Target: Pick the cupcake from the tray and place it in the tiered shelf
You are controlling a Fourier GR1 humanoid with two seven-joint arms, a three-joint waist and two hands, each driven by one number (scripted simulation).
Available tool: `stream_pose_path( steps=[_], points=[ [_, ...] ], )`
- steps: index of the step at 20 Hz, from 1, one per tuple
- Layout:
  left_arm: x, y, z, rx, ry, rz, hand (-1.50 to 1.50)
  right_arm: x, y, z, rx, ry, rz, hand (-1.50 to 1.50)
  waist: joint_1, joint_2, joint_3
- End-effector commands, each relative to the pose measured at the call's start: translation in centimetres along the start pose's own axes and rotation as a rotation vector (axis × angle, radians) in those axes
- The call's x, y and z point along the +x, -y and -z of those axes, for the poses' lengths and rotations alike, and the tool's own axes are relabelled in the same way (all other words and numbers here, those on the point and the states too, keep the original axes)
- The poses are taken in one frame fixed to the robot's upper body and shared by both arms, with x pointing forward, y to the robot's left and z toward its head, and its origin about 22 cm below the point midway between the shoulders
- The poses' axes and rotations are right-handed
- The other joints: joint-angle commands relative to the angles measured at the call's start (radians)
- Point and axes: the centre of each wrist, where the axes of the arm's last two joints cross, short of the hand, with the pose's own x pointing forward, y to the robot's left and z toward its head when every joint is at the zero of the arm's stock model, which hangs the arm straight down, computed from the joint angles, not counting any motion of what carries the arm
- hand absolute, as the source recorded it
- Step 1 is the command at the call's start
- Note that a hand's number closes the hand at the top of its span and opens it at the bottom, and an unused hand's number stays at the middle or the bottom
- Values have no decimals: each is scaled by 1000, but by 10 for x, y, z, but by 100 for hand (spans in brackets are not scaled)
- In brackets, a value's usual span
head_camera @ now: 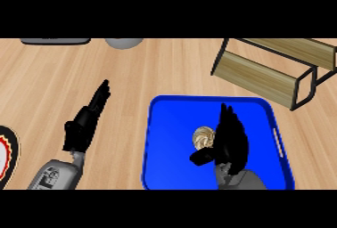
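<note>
A cupcake (203, 136) with pale frosting sits in the blue tray (172, 160), slightly left of the tray's middle. My right hand (230, 140) hovers over the tray just to the cupcake's right, fingers straight and pointing away, thumb (201, 156) reaching under the cupcake's near side; it hides the cupcake's right part. The hand is open and does not hold the cupcake. The tiered shelf (276, 67), wooden boards in a black frame, stands at the far right. My left hand (85, 120) rests open over the counter left of the tray, fingers straight.
A plate (5, 156) with a red and yellow rim shows at the left edge. A grey round object (124, 42) and a dark flat item (56, 41) lie along the far edge. Bare wooden counter lies between the tray and the shelf.
</note>
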Motion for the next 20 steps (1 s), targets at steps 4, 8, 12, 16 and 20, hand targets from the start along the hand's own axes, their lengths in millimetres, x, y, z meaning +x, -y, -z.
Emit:
stream_pose_path(
  steps=[4, 8, 12, 16, 20],
  points=[
    [-9, 10, 8, 6, -9, 1, 0, 11, -5, 1, 12, -147, 29, -150, -4, 1, 0],
    [0, -4, 3, -18, 3, -5, 0, 5, -14, -1, 33, -157, 30, -150, 0, 0, 0],
    [-6, -5, 9, -15, -20, -4, 0, -7, -40, -2, 84, -147, -73, 150, 0, 1, 0],
    [3, 3, 11, -5, -17, 3, 0, -4, -31, 8, 37, -97, -100, 150, -3, 0, 0],
    [-11, 0, 0, -7, -9, -4, 0, -10, -34, 2, -14, -73, -87, 150, -4, 0, 0]
  ],
)
